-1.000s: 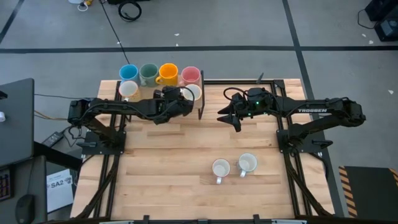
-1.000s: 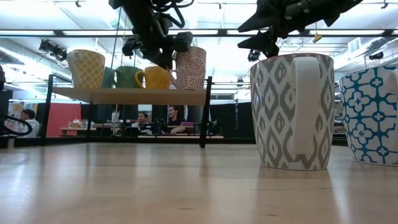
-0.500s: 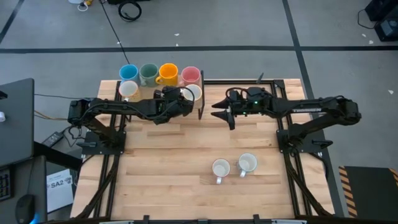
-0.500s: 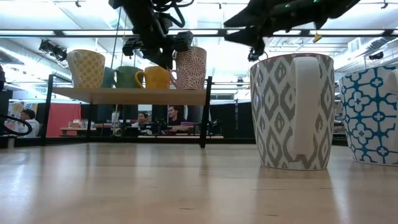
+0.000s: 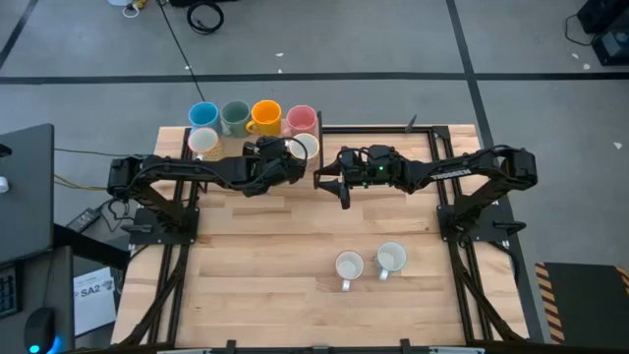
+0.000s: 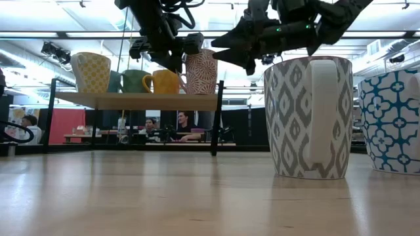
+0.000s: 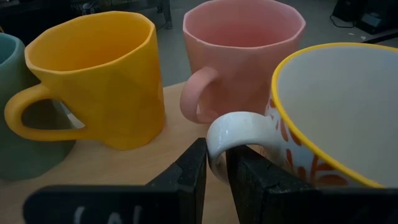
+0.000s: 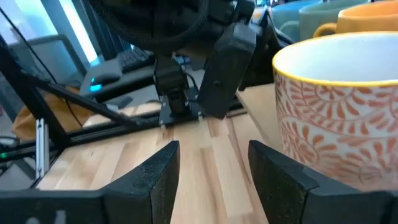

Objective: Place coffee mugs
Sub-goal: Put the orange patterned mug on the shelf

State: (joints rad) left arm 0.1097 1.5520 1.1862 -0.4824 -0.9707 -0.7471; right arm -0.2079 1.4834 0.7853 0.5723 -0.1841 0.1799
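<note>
Mugs stood in two groups. Six were on a raised shelf (image 5: pixel 221 149) at the far left corner of the surface (image 5: pixel 256 265): along the back row a blue mug (image 5: pixel 203 114), a green mug (image 5: pixel 234 116), a yellow mug (image 5: pixel 265 116) and a pink mug (image 5: pixel 302 120); in front of these a cream mug (image 5: pixel 202 142) at the left end and an orange-patterned mug (image 5: pixel 304 146) at the right end. Two more stood on the bare surface nearer the front: a grey-patterned mug (image 5: pixel 348 265) and, just beside it, a blue-patterned mug (image 5: pixel 391 259).

The left claw (image 5: pixel 287 157) was at the shelf's right end, against the orange-patterned mug. In the left wrist view its fingers (image 7: pixel 193 171) were pressed together on that mug's white handle (image 7: pixel 231 127), pinching it; the mug's cup sat just beyond the fingertips, with the yellow and pink mugs directly behind it. In the low view the mug's base was level with the shelf board; whether it was touching could not be told.

The right claw (image 5: pixel 332 183) was above the surface just beside the shelf's right post, on the opposite side of the orange-patterned mug from the left claw. Its fingers (image 8: pixel 155 171) were spread wide and empty, the mug near them but apart. The two mugs on the surface lay well apart from both claws.
</note>
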